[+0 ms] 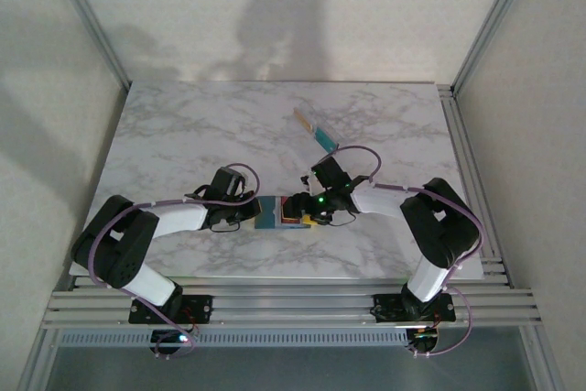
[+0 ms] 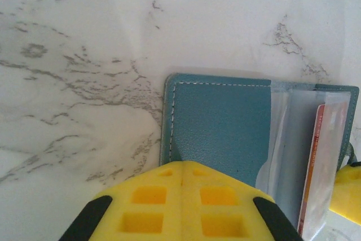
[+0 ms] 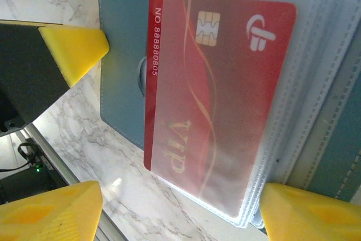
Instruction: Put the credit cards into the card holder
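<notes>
A red credit card marked VIP lies in a clear sleeve of a small teal folding wallet, its left edge sticking out of the sleeve. My right gripper is open and straddles the card and the sleeves; one finger is close to the sleeves' edge and the other stands well off over the marble. My left gripper is shut, with its tips down on the wallet's left cover. In the top view both grippers meet at the wallet. The card holder, long and narrow, lies farther back with a blue card in it.
The marble table has open room at the left and back. Its near edge and the metal rails run just in front of the wallet. Light walls and frame posts close in both sides.
</notes>
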You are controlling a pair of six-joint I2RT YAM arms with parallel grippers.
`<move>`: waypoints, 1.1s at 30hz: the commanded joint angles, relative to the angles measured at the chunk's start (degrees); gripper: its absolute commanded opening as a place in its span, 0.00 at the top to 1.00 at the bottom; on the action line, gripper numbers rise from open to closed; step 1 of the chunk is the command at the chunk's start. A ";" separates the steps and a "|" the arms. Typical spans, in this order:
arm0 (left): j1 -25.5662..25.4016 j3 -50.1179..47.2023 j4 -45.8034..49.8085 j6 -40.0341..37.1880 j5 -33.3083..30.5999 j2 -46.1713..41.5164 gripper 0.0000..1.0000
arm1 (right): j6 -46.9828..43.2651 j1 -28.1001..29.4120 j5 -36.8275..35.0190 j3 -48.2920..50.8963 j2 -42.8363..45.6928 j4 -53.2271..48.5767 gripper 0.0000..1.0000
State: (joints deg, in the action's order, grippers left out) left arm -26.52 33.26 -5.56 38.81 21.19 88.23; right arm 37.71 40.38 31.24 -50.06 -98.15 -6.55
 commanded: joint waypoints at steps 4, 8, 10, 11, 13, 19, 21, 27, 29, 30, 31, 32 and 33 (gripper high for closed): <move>0.07 -1.52 4.38 0.56 -1.43 1.82 0.98 | 0.59 0.58 1.19 0.19 -0.17 1.86 0.39; 0.07 -1.61 4.43 0.49 -1.34 1.77 0.98 | -0.09 0.58 0.84 0.08 0.32 1.37 0.46; 0.07 -1.61 4.47 0.46 -1.37 1.82 0.98 | -0.27 0.58 0.82 0.05 0.37 1.40 0.48; 0.07 -1.50 4.46 0.41 -1.40 1.82 0.98 | -0.35 0.58 0.92 0.05 0.41 1.54 0.50; 0.07 -1.43 4.59 0.39 -1.35 1.70 0.98 | -0.29 0.58 1.35 0.12 0.59 2.35 0.52; 0.13 -1.13 4.82 0.30 -0.27 0.67 0.98 | -0.99 0.58 3.63 -0.10 1.63 5.01 0.57; 0.20 -1.00 4.50 0.60 0.81 0.06 0.98 | -1.39 0.58 4.19 -0.30 2.06 5.62 0.57; 0.77 -0.16 3.58 1.53 5.03 -1.48 0.96 | -2.29 0.66 5.58 -0.99 2.18 6.80 0.60; 0.90 0.14 3.72 1.70 5.80 -1.76 0.96 | -2.08 0.80 5.90 -1.17 1.62 7.73 0.61; 1.01 0.24 3.72 1.92 6.11 -2.11 0.95 | -1.75 0.88 6.33 -1.18 1.35 8.62 0.62; 1.16 0.25 3.68 2.10 6.36 -2.33 0.95 | -1.46 1.00 6.69 -1.18 1.09 9.46 0.62; 1.29 0.23 3.59 2.11 6.58 -2.64 0.93 | -1.31 1.24 7.30 -1.24 0.82 10.34 0.62; 1.54 0.25 3.60 2.19 6.46 -2.84 0.91 | -1.39 1.49 7.75 -1.34 0.62 10.98 0.62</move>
State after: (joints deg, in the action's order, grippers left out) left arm -25.85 33.26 -3.51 40.21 25.96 87.15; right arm 36.64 40.84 36.45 -50.04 -97.49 1.17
